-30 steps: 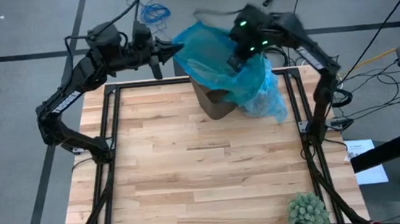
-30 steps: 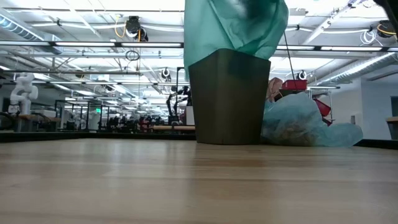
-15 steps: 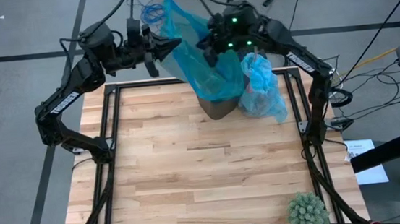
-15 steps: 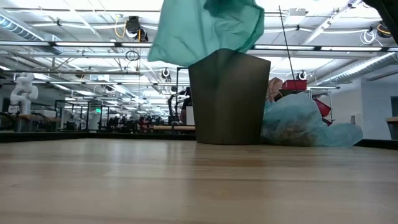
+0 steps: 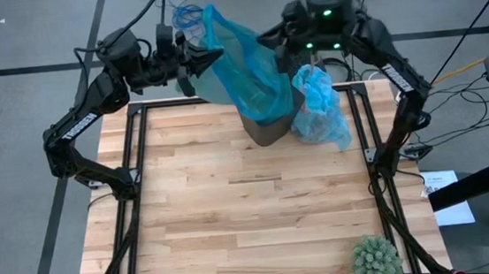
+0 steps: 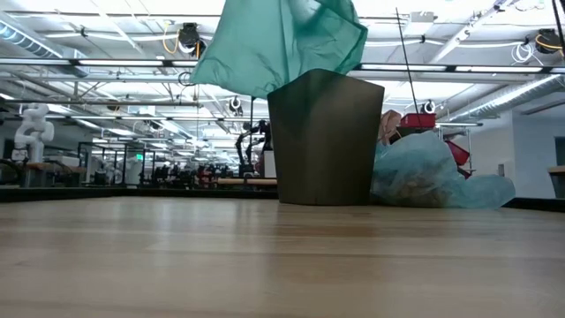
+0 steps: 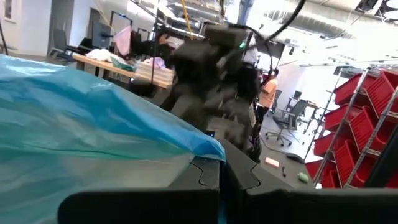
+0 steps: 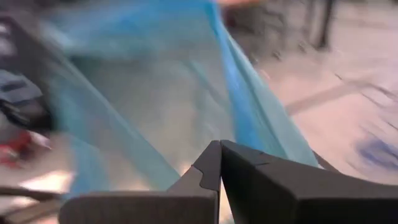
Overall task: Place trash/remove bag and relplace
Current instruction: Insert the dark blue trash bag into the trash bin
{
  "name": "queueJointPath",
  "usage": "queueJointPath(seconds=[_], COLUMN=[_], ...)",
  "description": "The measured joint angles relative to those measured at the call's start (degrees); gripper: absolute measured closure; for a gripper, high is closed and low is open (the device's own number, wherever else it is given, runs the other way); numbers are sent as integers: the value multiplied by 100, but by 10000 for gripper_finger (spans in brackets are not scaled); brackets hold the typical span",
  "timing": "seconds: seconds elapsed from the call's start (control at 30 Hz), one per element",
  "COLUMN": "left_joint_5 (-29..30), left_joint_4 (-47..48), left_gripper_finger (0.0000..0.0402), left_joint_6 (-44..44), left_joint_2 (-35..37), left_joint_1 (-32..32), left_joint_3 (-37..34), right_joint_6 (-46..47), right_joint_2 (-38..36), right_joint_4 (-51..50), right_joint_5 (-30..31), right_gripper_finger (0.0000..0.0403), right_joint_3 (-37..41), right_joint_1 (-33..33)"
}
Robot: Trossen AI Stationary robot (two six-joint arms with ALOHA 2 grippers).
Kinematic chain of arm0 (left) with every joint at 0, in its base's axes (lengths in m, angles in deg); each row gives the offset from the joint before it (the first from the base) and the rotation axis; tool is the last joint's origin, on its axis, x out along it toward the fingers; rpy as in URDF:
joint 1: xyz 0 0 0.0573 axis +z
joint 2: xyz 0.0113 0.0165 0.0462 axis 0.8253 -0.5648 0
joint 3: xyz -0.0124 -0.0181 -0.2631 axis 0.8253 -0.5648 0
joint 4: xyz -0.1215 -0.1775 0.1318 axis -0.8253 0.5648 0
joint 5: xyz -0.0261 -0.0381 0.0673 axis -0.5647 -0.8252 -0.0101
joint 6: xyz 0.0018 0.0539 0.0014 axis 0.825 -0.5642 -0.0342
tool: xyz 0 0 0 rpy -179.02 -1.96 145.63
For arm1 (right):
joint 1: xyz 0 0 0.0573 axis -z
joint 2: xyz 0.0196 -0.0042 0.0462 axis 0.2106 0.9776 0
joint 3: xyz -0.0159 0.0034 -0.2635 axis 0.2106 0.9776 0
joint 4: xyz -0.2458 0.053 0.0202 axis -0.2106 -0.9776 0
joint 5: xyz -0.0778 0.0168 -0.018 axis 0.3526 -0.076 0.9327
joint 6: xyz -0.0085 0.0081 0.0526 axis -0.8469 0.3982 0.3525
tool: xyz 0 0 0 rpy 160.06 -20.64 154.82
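Observation:
A teal-green plastic bag (image 5: 243,66) (image 6: 282,40) is held up by my left gripper above the small dark bin (image 5: 266,133) (image 6: 325,141) at the table's far edge. My left gripper (image 5: 195,63) (image 7: 219,180) is shut on the bag's left side. My right gripper (image 5: 280,52) (image 8: 221,155) is shut and empty at its right side. The pale sky-blue bag (image 5: 317,108) (image 6: 433,172) lies bunched on the table right of the bin, with brownish trash showing through it. My left gripper pinches the teal-green bag's upper edge (image 7: 208,149) between both fingers, coming level from the table's left. The bag slopes down from there, and its lower part (image 5: 269,108) lies over the bin's mouth. My right gripper is shut near the teal-green bag's right upper edge (image 5: 267,44), coming from the right; its own fingers (image 8: 261,180) are empty. The film (image 8: 143,93) spreads away in front of them.
A spiky green ball (image 5: 377,257) sits at the table's near right corner. The wooden table top (image 5: 251,216) stretches in front of the bin. Black frame rails (image 5: 132,165) run along the table's left and right sides. Cables lie on the floor beyond the far edge.
My right gripper swung left over the bin, then back toward the right and far edge. The teal-green bag, which had draped over the bin's mouth and right side, is now pulled up and leftward, held by my left gripper. The pale bag came into full view.

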Motion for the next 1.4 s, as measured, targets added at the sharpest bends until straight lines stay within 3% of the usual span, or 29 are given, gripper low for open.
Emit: queueJointPath(seconds=[0.13,0.37,0.47,0.6,0.9,1.13,1.4], left_joint_5=[1,-3,20,34,112,63,52], left_joint_4=[-68,-327,-460,-701,-571,-502,304], left_gripper_finger=[402,402,402,402,401,401,401], left_joint_6=[2,0,0,-9,-129,-297,-356], left_joint_2=[0,0,0,0,56,96,82], left_joint_1=[-2,-113,-157,-258,-327,-330,-332], left_joint_3=[0,0,0,0,-7,-4,0], right_joint_6=[80,372,502,481,-476,-602,-509], right_joint_2=[210,1234,1574,2024,2019,1256,901], right_joint_4=[581,1913,2166,1356,-1702,-2846,-3452], right_joint_5=[-536,-1282,-1368,-1263,10,995,1069], right_gripper_finger=[403,403,403,403,403,403,403], right_joint_3=[-14,18,-16,26,12,1,23], right_joint_1=[-70,-251,-283,-268,-132,255,641])
